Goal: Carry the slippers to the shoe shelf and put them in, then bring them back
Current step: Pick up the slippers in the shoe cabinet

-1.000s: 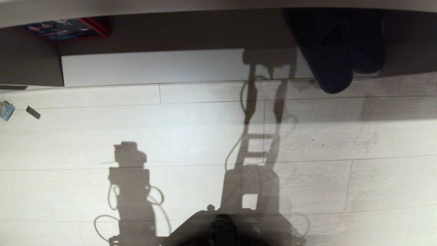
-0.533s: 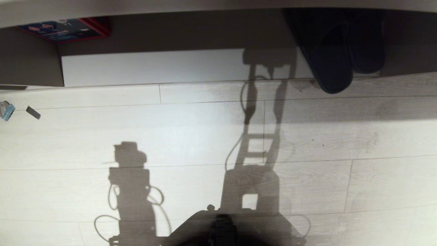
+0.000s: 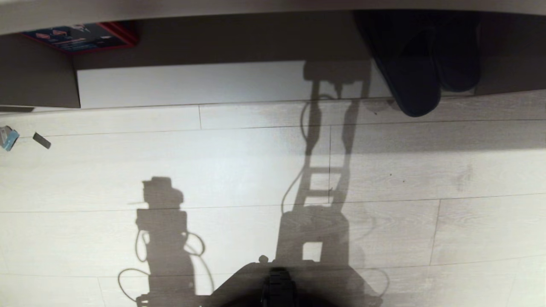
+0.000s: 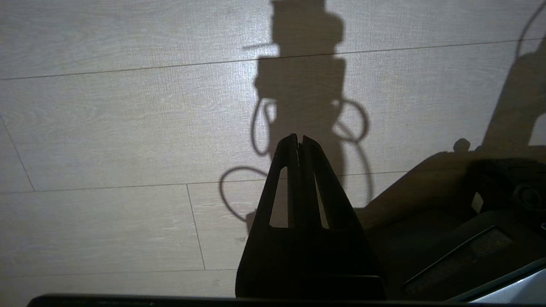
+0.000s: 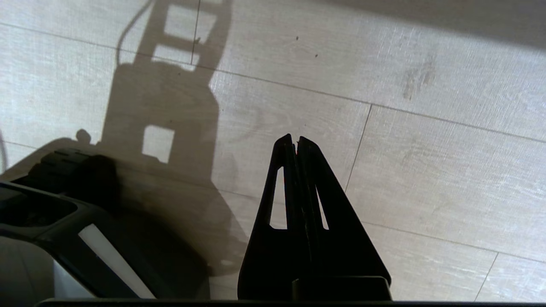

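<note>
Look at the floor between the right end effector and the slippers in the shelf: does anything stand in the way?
Nothing visible does. Bare floor lies between the shut right end effector and the slippers in the shoe shelf.

The floor (image 3: 239, 170) is open. On the far right, the slippers (image 3: 420, 72) block the shelf (image 3: 192, 83); its left holds a red-edged box.

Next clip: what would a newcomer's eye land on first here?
The dark slippers sit side by side at the shoe shelf opening, upper right in the head view, one toe poking out over the pale wood floor. Hard robot shadows stripe that floor. Both the left gripper and right gripper hang shut and empty.
</note>
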{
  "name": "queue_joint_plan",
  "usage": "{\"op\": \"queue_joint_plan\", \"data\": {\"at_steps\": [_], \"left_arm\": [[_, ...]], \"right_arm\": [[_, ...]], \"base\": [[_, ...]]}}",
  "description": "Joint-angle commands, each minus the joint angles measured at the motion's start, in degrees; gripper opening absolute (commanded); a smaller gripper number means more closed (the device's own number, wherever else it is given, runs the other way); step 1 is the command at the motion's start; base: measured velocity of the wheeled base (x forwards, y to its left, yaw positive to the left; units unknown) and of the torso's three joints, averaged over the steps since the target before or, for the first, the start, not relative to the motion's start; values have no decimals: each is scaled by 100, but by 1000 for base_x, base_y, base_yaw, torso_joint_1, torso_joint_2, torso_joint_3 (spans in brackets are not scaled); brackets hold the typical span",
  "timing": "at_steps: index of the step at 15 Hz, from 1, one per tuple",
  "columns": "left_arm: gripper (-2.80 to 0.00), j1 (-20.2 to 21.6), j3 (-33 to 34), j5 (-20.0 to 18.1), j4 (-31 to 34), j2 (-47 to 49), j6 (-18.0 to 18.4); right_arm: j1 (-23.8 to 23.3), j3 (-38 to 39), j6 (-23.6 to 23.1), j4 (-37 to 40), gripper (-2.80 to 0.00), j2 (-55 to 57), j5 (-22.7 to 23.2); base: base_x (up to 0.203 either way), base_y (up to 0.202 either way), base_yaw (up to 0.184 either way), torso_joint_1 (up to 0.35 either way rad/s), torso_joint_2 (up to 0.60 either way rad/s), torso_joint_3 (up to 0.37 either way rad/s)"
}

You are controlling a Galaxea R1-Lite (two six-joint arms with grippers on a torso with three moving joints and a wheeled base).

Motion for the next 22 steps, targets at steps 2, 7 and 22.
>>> {"op": "queue_joint_plan", "data": {"at_steps": [2,7,22], "left_arm": [[-280,10,44,-6,-5,5,6],[-280,10,44,-6,-5,5,-3],[-280,7,44,3,-5,5,-33]], "right_arm": [[0,66,8,48,-280,-27,-8],[0,-52,-39,400,-280,-27,45],[0,-26,154,206,-280,-27,493]], "base": [[0,0,0,0,0,0],[0,0,0,0,0,0],[0,0,0,0,0,0]]}}
